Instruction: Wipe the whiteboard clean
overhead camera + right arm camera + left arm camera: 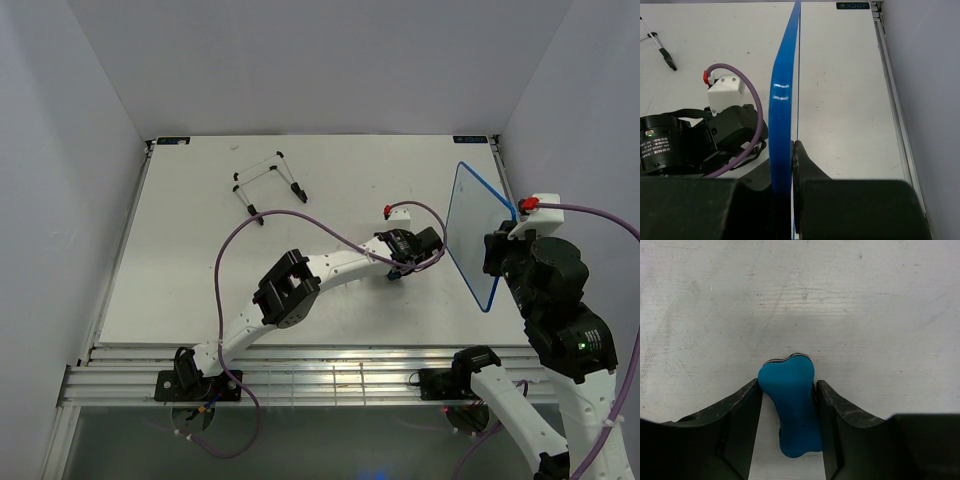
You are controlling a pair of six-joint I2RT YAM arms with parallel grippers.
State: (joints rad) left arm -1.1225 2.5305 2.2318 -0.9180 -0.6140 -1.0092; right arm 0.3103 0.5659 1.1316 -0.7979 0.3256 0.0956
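Noted, toward the far left of the table (180, 260), the wire stand (268, 182), well apart from everything else. Found the left gripper (397, 270) low over mid-table. Saw its fingers (737, 415) half-spread on either side of the blue bone-shaped eraser (791, 405), touching or all but touching its broad head. Could not tell whether truly clamped or merely bracketing it (bare table showed beside the narrow waist).

Placed the whiteboard (475, 235) just to the right of those fingers, near but apart. Saw it held up on edge, long axis running from near to far, one broad face turned toward the eraser. Judged the left arm the nearer one for the wipe, needing only to raise the eraser and carry it rightward against that face.

Took the board for a thin white panel in a blue rounded frame. Made out no writing on the face open to the top camera, and saw only the blue frame edge-on from the right wrist. Found the right gripper (792, 150) pinched tight on the board's rim, bearing it up.
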